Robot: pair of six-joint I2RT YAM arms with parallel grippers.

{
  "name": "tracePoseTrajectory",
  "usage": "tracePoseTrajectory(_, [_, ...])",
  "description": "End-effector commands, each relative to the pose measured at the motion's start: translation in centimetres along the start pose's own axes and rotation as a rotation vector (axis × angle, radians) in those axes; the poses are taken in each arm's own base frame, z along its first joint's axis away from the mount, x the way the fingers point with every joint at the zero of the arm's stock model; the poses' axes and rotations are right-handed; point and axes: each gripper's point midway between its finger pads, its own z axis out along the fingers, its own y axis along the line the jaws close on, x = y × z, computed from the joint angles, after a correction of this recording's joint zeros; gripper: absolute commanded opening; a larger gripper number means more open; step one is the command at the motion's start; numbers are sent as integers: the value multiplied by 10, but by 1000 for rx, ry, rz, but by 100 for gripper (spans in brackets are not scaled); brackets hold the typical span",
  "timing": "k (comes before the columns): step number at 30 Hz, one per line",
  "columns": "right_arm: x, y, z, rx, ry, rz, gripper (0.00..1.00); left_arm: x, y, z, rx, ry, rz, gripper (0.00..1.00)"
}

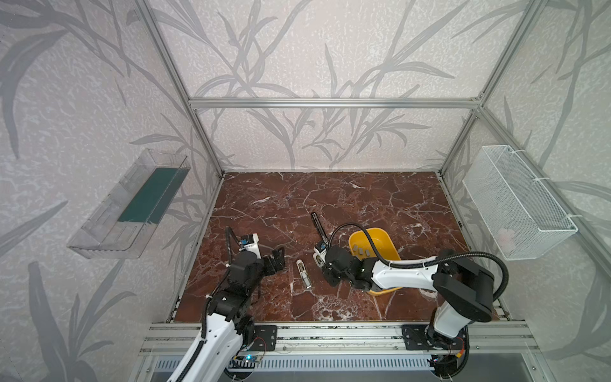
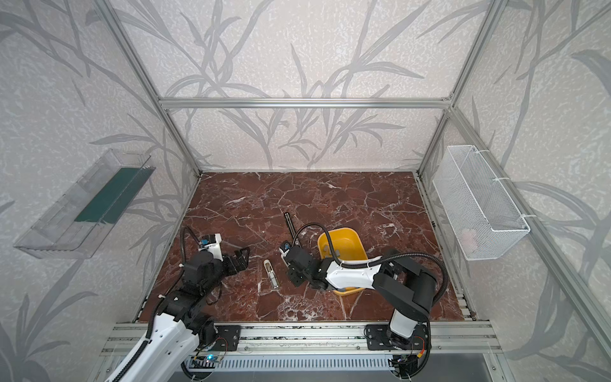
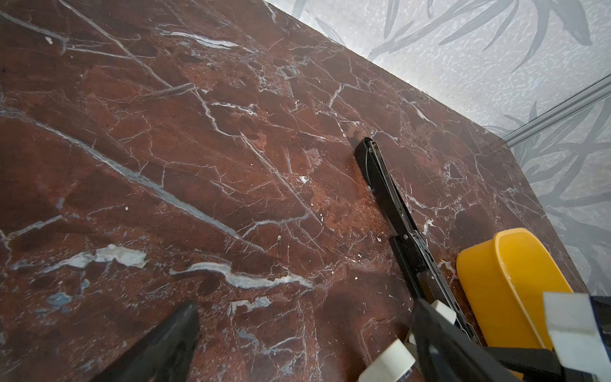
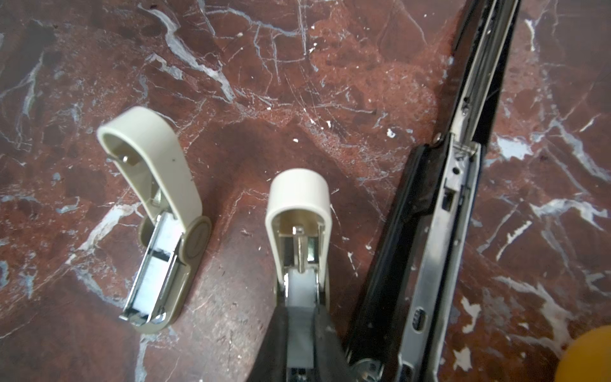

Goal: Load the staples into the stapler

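Observation:
My right gripper [image 4: 299, 311] is shut on a grey strip of staples [image 4: 300, 330]. The strip's far end reaches into the channel of a cream mini stapler [image 4: 297, 211] whose lid stands open. In both top views this gripper [image 1: 322, 264] [image 2: 287, 263] hangs low over the table's middle. More staples [image 1: 360, 252] [image 2: 329, 251] lie in a yellow bowl [image 1: 385, 239] [image 2: 350, 236] behind it. A second cream mini stapler [image 1: 303, 274] [image 2: 271, 274] [image 4: 165, 211] lies open beside it. My left gripper [image 1: 277, 256] [image 2: 241, 258] [image 3: 307, 330] is open over bare table, left of that stapler.
A long black stapler [image 1: 319, 228] [image 2: 291, 226] [image 3: 386, 195] [image 4: 456, 205] lies unfolded between the mini staplers and the bowl. A clear tray [image 1: 99, 231] hangs on the left wall and a white wire basket [image 1: 542, 228] on the right wall.

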Motion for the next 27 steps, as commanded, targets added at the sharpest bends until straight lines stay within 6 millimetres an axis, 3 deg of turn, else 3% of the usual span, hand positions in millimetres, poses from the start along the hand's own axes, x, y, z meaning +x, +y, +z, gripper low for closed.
tracePoseTrajectory(1, [-7, 0, 1, 1, -3, 3, 0, -10, -4, -2, 15, -33, 4, 99])
tracePoseTrajectory(9, [-6, 1, 1, -4, 3, 7, 0, -10, -4, -2, 15, -33, 3, 99])
tracePoseTrajectory(14, [5, 3, 10, -9, 45, 4, 0, -10, -5, -2, 17, -34, 4, 99])
tracePoseTrajectory(27, [4, 8, 7, -37, 46, 17, 0, -9, -5, -2, 17, -32, 3, 99])
